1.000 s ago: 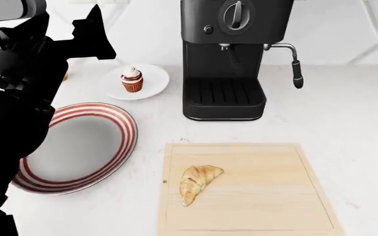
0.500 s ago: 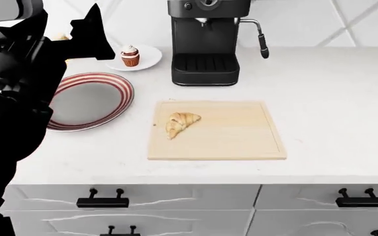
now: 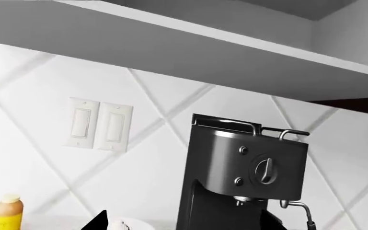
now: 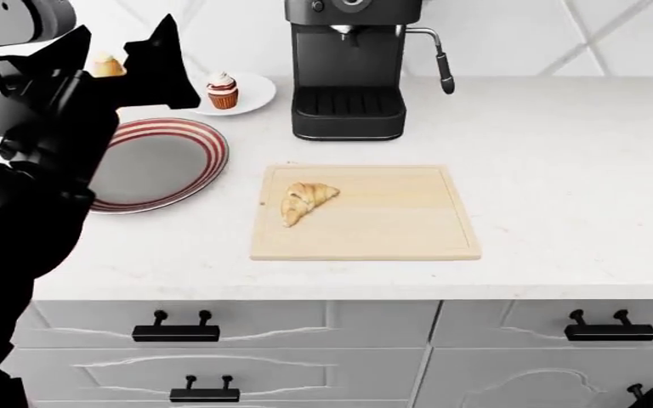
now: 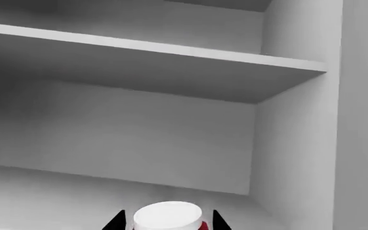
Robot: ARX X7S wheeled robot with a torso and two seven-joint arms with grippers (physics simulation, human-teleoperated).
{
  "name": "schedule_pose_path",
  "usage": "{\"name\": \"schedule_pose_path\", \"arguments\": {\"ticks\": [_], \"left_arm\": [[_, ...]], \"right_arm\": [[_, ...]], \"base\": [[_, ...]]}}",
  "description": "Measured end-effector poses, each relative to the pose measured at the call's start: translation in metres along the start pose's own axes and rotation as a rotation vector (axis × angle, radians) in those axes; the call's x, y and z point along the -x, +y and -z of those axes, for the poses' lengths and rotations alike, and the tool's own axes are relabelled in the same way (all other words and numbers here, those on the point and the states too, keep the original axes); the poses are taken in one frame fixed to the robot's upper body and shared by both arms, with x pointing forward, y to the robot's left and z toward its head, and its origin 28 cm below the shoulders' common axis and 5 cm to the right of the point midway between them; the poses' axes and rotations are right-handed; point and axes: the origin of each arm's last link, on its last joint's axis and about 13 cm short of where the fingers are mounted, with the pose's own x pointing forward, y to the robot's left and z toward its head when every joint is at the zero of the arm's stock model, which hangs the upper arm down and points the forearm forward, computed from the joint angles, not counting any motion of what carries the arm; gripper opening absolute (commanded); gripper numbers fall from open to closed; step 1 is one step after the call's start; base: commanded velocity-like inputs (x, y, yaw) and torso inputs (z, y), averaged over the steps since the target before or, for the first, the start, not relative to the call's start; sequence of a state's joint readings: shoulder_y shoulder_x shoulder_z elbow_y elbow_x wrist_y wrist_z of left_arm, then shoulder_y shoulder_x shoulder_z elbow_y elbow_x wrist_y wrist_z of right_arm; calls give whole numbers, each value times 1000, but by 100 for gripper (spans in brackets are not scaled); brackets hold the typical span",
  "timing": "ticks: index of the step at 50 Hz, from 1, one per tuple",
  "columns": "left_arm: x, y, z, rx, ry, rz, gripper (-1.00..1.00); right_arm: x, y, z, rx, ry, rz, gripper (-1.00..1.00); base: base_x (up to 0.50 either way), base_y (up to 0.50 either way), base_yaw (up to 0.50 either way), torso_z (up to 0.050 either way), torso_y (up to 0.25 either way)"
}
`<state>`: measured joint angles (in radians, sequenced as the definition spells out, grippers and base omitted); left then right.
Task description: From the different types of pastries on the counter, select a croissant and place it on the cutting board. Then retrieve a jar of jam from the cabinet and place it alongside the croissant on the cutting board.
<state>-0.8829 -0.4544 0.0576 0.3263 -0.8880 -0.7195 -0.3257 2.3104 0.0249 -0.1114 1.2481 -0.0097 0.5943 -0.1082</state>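
Looking down over the counter (image 4: 576,170), I take the cutting board (image 4: 394,221) as my landmark. Far to its left my left arm (image 4: 31,170) looms as a black mass, its gripper (image 4: 162,64) raised above the counter; only dark tips show in its own camera, so I cannot tell how wide it stands. Just left of the board lies the red-striped plate (image 4: 207,140), partly behind that arm. Behind the plate, a cupcake (image 4: 222,91) sits on a small white saucer (image 4: 256,92). On the board itself, toward its left side, the croissant (image 4: 303,201) lies flat. Directly behind the board stands the black coffee machine (image 4: 347,68). Up in the cabinet (image 5: 299,143), my right gripper (image 5: 166,221) has its two dark fingertips (image 5: 115,223) on either side of the jar of jam (image 5: 168,217); contact itself I cannot tell.
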Motion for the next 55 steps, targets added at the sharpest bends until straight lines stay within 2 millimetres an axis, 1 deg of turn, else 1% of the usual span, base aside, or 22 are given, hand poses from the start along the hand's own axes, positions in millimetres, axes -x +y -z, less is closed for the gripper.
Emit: {"name": "schedule_pose_path", "arguments": {"ticks": [4, 10, 27, 41, 55], "left_arm": [[-2, 0, 2, 4, 5, 3, 100], [-6, 0, 5, 6, 10, 5, 100], [-8, 0, 8, 8, 17, 13, 100], [-8, 1, 12, 8, 23, 12, 100], [-9, 1, 14, 18, 29, 22, 100]], "right_arm": [[3, 0, 9, 3, 20, -8, -100], [12, 0, 29, -7, 58, -35, -100], [58, 2, 81, -56, 141, -121, -100], [92, 7, 138, -143, 234, -196, -100], [120, 18, 175, -178, 327, -246, -100]], "base": [[0, 0, 0, 0, 0], [0, 0, 0, 0, 0], [0, 0, 0, 0, 0], [0, 0, 0, 0, 0], [0, 0, 0, 0, 0]]}}
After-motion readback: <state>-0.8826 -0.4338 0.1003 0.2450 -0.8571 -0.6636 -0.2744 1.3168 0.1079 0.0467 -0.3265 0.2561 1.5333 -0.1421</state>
